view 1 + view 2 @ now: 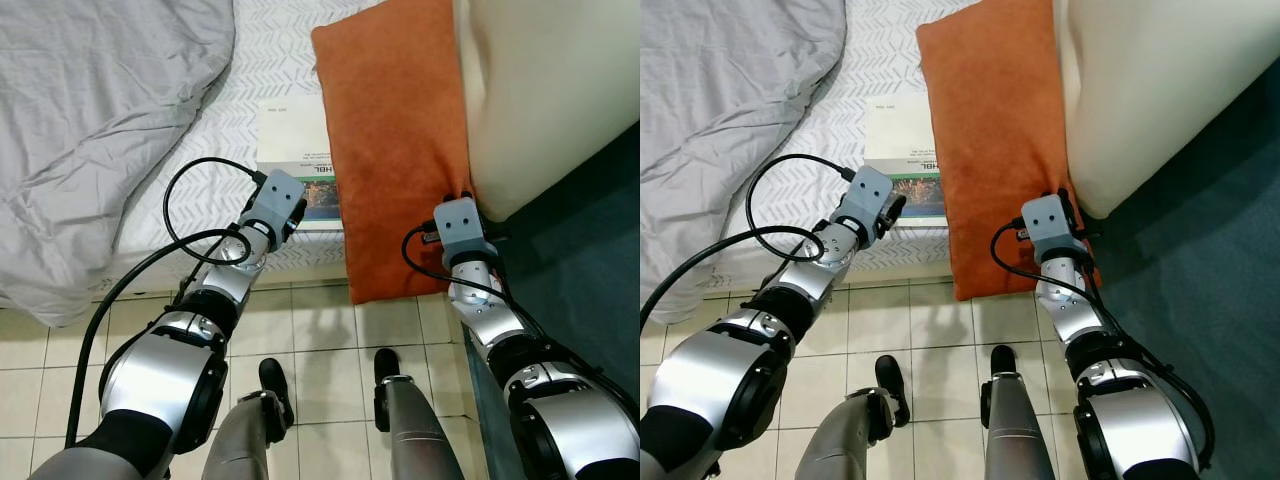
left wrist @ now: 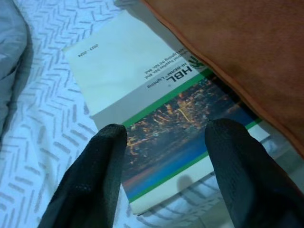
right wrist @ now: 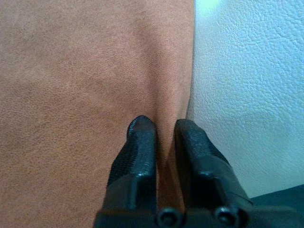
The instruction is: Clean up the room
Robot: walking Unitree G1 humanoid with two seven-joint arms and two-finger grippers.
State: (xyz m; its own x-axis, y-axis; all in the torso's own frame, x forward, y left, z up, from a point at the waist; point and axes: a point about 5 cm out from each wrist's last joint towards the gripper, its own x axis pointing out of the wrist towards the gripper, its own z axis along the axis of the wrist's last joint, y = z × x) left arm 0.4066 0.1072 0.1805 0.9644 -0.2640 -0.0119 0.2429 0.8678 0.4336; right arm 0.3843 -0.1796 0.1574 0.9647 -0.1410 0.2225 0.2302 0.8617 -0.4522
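An orange cushion [image 1: 390, 130] lies on the bed and hangs over its front edge, pressed against a cream leather headboard [image 1: 550, 90]. A booklet [image 1: 290, 140] with a green stripe and a city photo lies flat on the sheet, its right edge tucked under the orange cushion. My left gripper [image 2: 166, 135] hovers just above the booklet's [image 2: 142, 85] near end, open, with nothing between its fingers. My right gripper [image 3: 164, 126] is shut on a fold of the orange cushion [image 3: 71, 71] near its right edge, beside the cream leather [image 3: 247, 71].
A rumpled grey duvet [image 1: 90, 120] covers the bed's left side over a white patterned sheet [image 1: 250, 60]. Beige floor tiles [image 1: 320, 370] lie below the bed edge, with my feet on them. A dark teal wall [image 1: 590, 270] runs along the right.
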